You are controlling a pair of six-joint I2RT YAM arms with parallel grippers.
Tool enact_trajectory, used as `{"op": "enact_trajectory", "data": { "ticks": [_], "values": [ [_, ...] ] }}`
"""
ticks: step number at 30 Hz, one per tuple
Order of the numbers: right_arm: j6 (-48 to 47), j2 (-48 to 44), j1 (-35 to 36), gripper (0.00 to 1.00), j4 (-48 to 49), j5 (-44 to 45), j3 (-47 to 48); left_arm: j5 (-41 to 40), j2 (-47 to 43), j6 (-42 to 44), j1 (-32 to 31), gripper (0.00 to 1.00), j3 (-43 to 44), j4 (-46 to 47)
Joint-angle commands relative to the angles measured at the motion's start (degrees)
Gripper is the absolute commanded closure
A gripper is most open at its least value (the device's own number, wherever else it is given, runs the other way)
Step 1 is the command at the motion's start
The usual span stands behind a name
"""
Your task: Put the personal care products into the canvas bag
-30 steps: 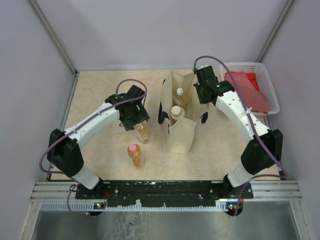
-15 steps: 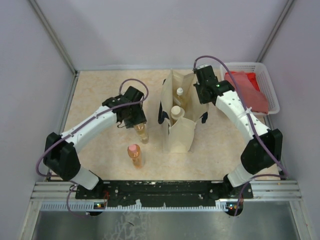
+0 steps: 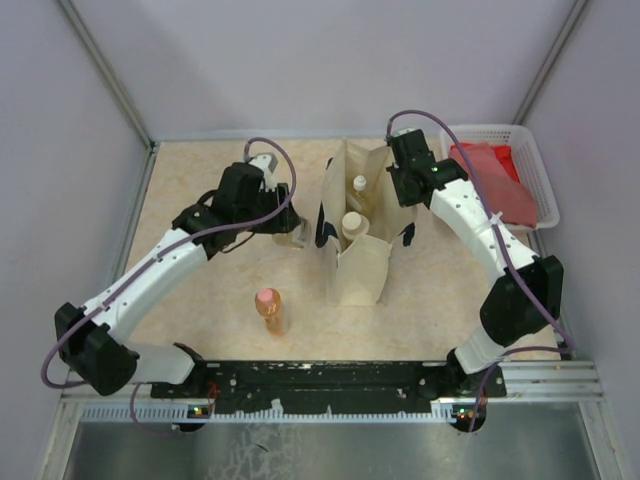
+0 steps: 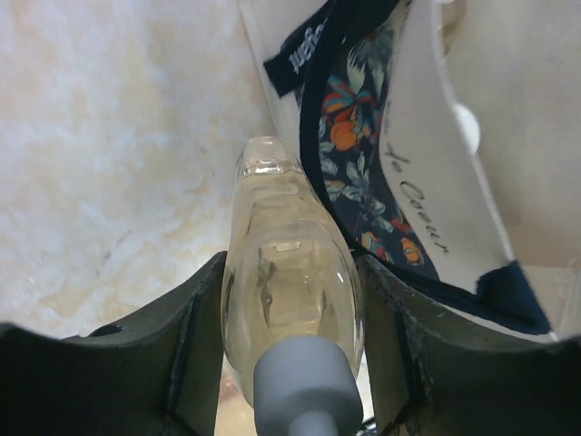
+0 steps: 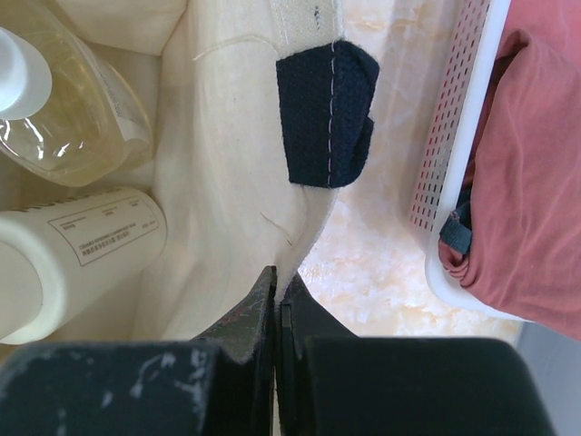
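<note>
amber translucent bottle (image 4: 283, 209): lifted off the table (image 3: 190, 190) since a second ago, clamped in left gripper (image 4: 289, 272), now beside tall beige canvas bag (image 3: 362, 268); right gripper (image 5: 277, 286) pinches bag rim; drop-in likely next.

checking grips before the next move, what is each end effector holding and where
The left end effector clamps the amber bottle across the sides of its body. The right end effector pinches the bag by its fabric edge.
</note>
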Motion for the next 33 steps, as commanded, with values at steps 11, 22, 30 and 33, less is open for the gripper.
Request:
{"op": "enact_trajectory", "data": {
  "ticks": [11, 22, 30, 33],
  "values": [
    [-0.1, -0.2, -0.2, 1.0, -0.5, -0.4, 2.9, 2.1, -9.0, 19.1, 0.1, 1.0, 19.5, 17.5],
    [0.0, -1.6, -0.2, 1.0, -0.7, 0.0, 3.2, 21.9, -0.9, 18.0, 0.1, 1.0, 22.4, 28.0],
    [2.6, -3.5, -0.2, 1.0, 0.0, -2.8, 1.8, 30.3, 3.9, 15.8, -0.2, 1.0, 20.0, 34.4],
    [3.4, -4.0, -0.2, 1.0, 0.5, -3.4, 0.7, 34.5, 6.3, 15.7, -0.3, 1.0, 20.3, 35.6]
  ]
}}
